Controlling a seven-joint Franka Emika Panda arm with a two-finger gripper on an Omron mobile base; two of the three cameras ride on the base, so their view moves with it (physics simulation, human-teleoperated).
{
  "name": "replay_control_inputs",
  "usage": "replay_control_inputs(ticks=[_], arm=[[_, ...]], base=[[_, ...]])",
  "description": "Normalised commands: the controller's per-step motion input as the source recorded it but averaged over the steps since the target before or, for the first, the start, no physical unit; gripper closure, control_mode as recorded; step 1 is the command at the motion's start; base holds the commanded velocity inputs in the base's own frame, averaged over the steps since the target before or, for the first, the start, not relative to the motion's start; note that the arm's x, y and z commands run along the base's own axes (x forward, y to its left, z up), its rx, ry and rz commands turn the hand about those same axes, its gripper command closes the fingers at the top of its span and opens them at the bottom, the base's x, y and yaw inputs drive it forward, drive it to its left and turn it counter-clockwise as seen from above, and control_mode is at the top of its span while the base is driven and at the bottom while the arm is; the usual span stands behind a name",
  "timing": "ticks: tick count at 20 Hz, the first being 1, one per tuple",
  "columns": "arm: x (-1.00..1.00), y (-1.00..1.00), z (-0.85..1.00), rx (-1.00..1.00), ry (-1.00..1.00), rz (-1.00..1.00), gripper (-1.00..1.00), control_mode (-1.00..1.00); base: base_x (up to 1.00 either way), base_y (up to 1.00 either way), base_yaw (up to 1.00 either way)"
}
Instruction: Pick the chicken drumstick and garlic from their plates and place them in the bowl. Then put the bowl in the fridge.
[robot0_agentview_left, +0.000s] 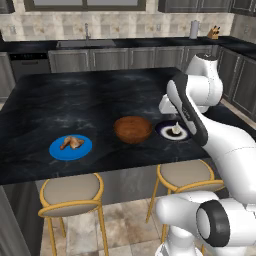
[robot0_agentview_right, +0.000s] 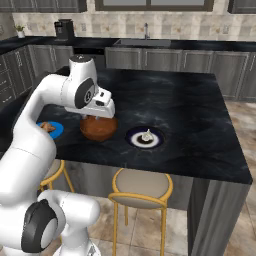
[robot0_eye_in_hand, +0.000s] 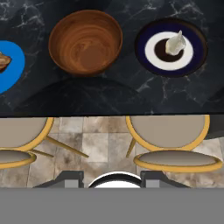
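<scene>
Stool (robot0_eye_in_hand: 177, 144) below; bowl (robot0_eye_in_hand: 85, 42), garlic (robot0_eye_in_hand: 176, 43) ahead of end effector (robot0_eye_in_hand: 112, 178).

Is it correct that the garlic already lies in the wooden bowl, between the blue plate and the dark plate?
Not quite. The garlic lies on the dark plate, as the hand view shows. The wooden bowl is empty, and it does stand between the blue plate and the dark plate.

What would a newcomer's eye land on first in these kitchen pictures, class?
The big white robot arm looms over the black marble island. On its near edge sit a bright blue plate with the chicken drumstick, an empty wooden bowl, and a dark plate holding the garlic.
</scene>
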Motion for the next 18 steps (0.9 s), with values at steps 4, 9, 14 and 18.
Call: replay_control_inputs(ticks=[4,9,14,18], arm=[[-0.04,-0.11,-0.05,0.0,0.0,-0.02,-1.0,-1.0],[-0.03,-0.38,-0.18,0.0,-0.01,0.0,-1.0,-1.0],[0.06,-0.4,-0.2,-0.05,0.0,0.04,-1.0,-1.0],[0.28,-0.35,-0.22,-0.09,0.0,0.04,-1.0,-1.0]], base=[[0.0,0.0,0.0],[0.0,0.0,0.0],[0.0,0.0,0.0],[0.0,0.0,0.0]])
